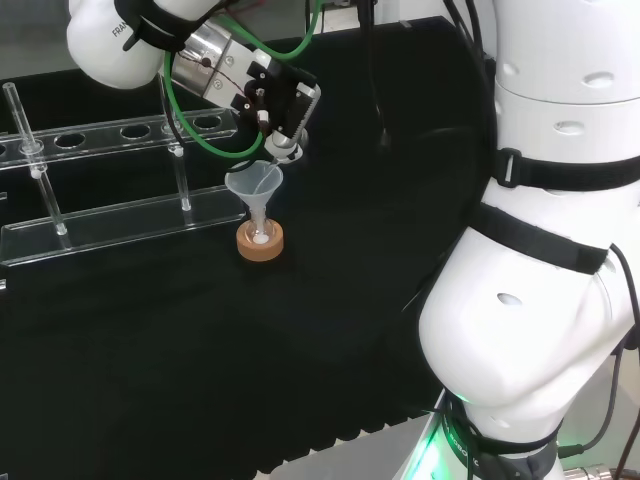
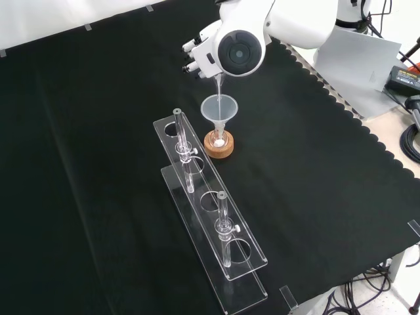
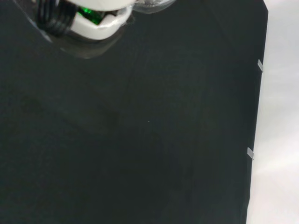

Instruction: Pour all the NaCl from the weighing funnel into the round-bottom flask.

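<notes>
My fingers [image 1: 283,125] pinch the light, brittle-looking weighing funnel [image 2: 219,84] at its upper end, tilting its spout into the plastic funnel [image 1: 254,186] atop the round-bottom flask [image 1: 260,238].

Partial lettering, "FRAN", is legible on the white robot arm.

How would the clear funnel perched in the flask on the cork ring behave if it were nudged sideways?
The funnel would probably tip easily: its wide cone sits high on a thin stem. It looks like light, thin plastic, so a small push might lift it out. The cork ring is low and broad, so it would likely stay put.
</notes>
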{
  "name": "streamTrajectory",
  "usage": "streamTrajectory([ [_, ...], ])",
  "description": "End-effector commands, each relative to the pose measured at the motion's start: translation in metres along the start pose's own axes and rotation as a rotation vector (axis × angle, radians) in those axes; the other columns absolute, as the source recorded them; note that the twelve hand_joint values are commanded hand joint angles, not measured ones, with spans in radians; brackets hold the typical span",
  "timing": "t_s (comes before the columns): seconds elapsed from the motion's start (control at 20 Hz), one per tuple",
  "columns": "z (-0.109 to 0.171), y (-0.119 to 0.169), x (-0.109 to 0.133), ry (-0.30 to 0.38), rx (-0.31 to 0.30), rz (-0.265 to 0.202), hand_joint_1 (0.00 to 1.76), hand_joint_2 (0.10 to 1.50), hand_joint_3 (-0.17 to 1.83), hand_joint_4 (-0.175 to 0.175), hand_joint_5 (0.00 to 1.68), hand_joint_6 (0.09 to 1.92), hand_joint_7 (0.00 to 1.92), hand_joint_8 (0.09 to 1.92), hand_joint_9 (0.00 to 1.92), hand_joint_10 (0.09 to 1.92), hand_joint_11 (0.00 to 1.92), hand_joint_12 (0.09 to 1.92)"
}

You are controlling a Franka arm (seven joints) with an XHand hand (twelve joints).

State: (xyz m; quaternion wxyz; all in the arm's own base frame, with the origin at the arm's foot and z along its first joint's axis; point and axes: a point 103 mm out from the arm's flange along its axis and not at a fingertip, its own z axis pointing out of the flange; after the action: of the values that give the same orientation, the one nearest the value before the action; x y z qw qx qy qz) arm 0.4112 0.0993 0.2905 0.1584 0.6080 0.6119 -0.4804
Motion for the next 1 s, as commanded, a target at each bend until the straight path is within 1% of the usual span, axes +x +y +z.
streamTrajectory([
  [0.05, -0.0024, 0.0011, -0.0002, -0.045, -0.003, 0.007, 1.08, 0.71, 0.67, 0.175, 1.15, 0.90, 0.53, 0.64, 0.91, 0.34, 0.76, 1.11],
  [0.35, -0.0073, 0.0022, 0.0005, -0.069, -0.006, 0.005, 1.08, 0.71, 0.67, 0.175, 1.15, 0.90, 0.53, 0.64, 0.91, 0.34, 0.76, 1.11],
  [0.55, -0.0099, 0.0025, 0.0037, -0.109, -0.008, 0.005, 1.08, 0.71, 0.67, 0.175, 1.15, 0.90, 0.53, 0.64, 0.91, 0.34, 0.76, 1.11],
  [1.0, -0.0104, 0.0045, 0.0043, -0.128, -0.009, 0.004, 1.08, 0.71, 0.67, 0.175, 1.15, 0.90, 0.52, 0.64, 0.91, 0.35, 0.76, 1.11],
])
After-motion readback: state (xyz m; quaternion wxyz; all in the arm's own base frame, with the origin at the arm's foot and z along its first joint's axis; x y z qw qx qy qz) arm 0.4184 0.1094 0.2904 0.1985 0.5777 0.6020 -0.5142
